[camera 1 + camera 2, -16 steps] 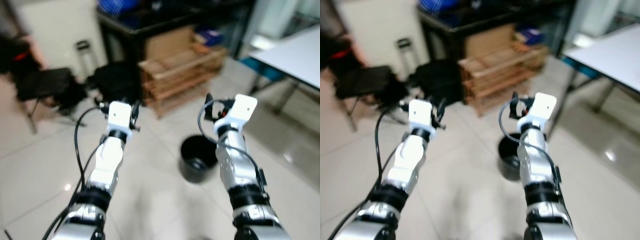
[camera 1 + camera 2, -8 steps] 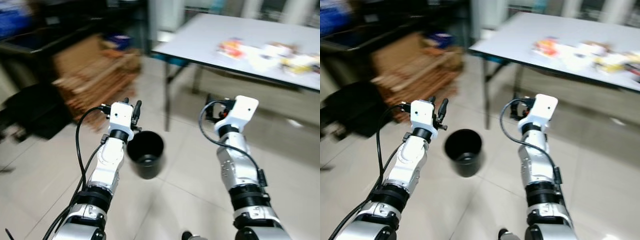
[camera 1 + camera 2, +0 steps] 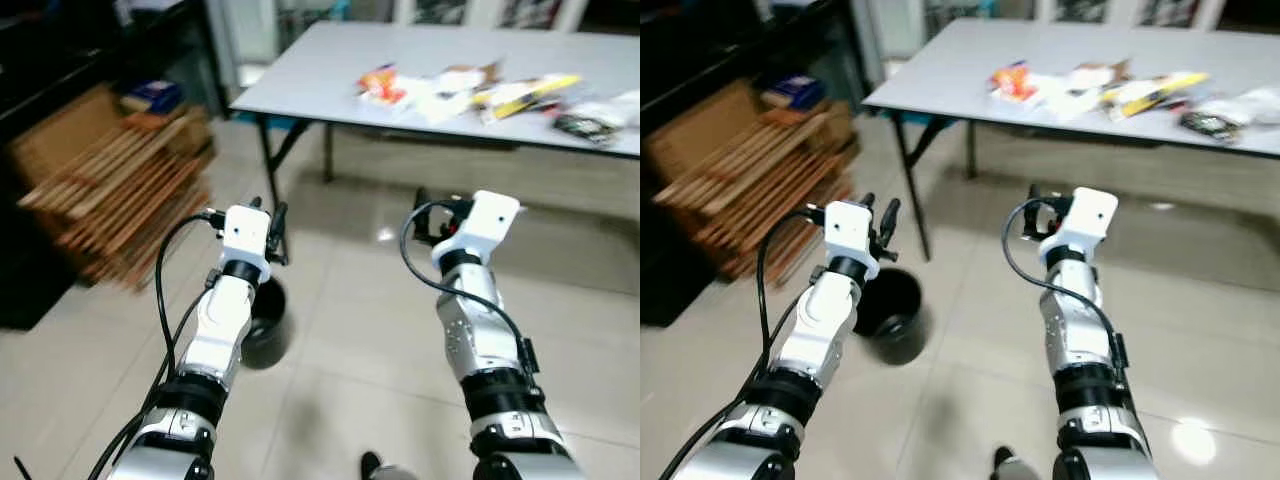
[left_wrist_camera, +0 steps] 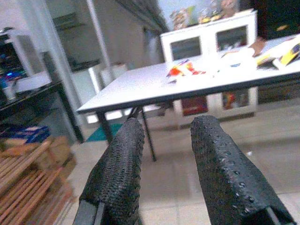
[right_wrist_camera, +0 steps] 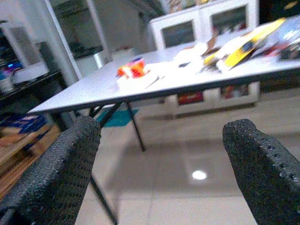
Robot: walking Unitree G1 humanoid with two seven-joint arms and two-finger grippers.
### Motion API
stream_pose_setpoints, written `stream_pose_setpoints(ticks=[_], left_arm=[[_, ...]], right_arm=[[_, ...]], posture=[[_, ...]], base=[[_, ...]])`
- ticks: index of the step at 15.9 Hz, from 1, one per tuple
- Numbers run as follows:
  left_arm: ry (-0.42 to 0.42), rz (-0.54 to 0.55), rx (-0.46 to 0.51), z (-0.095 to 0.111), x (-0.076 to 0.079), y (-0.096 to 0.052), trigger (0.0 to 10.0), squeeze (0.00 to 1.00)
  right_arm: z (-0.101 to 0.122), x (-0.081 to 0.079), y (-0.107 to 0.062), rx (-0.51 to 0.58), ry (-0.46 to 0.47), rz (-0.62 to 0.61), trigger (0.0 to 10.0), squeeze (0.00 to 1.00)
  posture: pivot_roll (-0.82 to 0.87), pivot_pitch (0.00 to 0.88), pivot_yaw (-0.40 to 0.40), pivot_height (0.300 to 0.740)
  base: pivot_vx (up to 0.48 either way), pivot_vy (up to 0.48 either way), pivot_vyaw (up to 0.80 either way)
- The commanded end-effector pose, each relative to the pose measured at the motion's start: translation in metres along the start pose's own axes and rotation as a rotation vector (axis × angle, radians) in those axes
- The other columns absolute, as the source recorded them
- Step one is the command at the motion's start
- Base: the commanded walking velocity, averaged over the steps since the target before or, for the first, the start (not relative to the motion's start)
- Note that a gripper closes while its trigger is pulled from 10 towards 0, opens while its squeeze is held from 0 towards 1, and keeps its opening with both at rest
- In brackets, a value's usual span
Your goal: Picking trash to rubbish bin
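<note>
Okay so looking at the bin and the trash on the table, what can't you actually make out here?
- Black bin: its inside and near rim are hidden behind the left arm in both eye views.
- Wrappers on the white table: an orange packet and a yellow one show colour, but print is too small and blurred.
- Table's right end: cut off by the frame edge.
</note>
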State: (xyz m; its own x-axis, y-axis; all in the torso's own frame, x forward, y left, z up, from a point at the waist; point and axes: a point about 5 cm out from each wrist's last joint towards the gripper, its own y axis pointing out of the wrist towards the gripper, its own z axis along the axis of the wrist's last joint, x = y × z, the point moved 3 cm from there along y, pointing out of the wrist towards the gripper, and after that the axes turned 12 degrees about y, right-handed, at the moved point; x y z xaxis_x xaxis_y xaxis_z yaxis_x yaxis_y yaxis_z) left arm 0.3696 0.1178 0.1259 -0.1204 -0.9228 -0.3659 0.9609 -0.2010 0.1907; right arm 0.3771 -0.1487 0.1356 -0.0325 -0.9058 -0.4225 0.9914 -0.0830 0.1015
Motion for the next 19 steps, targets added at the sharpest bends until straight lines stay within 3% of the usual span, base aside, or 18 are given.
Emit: stream_pose_setpoints(ticks=[1, 8, 16, 19], left_arm=[[0.006, 0.003, -0.020, -0.0042, -0.0046, -0.0007, 10.0, 0.00], [-0.006, -0.005, -0.013, -0.0031, -0.0017, -0.0018, 10.0, 0.00], [0.005, 0.018, -0.053, -0.0075, -0.0049, -0.0008, 10.0, 0.00], [0.018, 0.027, -0.062, -0.0089, -0.0080, -0.0004, 10.0, 0.00]], right_arm=[[-0.0008, -0.0072, 0.0011, -0.006, 0.009, 0.015, 10.0, 0.00], [-0.0011, -0.0077, 0.0009, -0.009, 0.006, 0.017, 10.0, 0.00], [0.0003, -0.0090, 0.0017, -0.003, -0.001, 0.023, 10.0, 0.00], [-0.0003, -0.0095, 0.0018, -0.008, 0.005, 0.025, 10.0, 0.00]], posture=[[-0.01, 0.000, 0.079, 0.740], [-0.01, 0.000, 0.074, 0.740], [-0.01, 0.000, 0.071, 0.740], [-0.01, 0.000, 0.071, 0.740]], base=[[0.000, 0.000, -0.80], [0.000, 0.000, -0.80], [0.000, 0.000, 0.00], [0.268, 0.000, 0.00]])
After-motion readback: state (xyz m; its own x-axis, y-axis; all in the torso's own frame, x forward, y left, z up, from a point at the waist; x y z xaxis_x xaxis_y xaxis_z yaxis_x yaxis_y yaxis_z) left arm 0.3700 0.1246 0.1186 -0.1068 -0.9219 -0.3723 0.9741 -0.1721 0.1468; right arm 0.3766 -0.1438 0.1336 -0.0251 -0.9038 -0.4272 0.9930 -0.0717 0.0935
